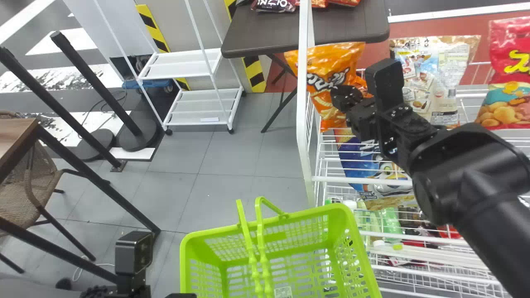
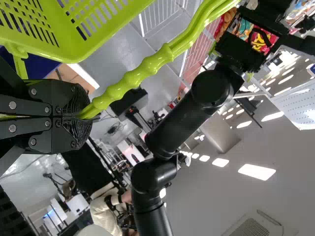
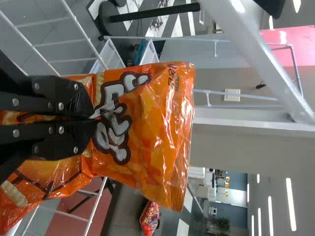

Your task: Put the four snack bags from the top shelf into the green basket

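Note:
In the head view, my right gripper (image 1: 347, 99) is at the orange snack bag (image 1: 325, 85), by the shelf's left end frame. The right wrist view has my right gripper (image 3: 93, 119) shut on the orange bag (image 3: 147, 132), pinching its creased middle. A beige bag (image 1: 434, 78) and a red bag (image 1: 511, 78) stand farther right on the top shelf. My left gripper (image 1: 133, 285) is at the bottom left, beside the green basket (image 1: 290, 225). In the left wrist view, my left gripper (image 2: 82, 117) is shut on the basket handle (image 2: 142, 71).
The white wire shelf's end post (image 1: 303, 124) rises between the basket side and the bags. Lower shelf levels hold a blue bag (image 1: 360, 161) and bottles (image 1: 389, 223). Behind stand a dark table (image 1: 265, 37) and a white rack (image 1: 198, 111); grey floor lies left of the shelf.

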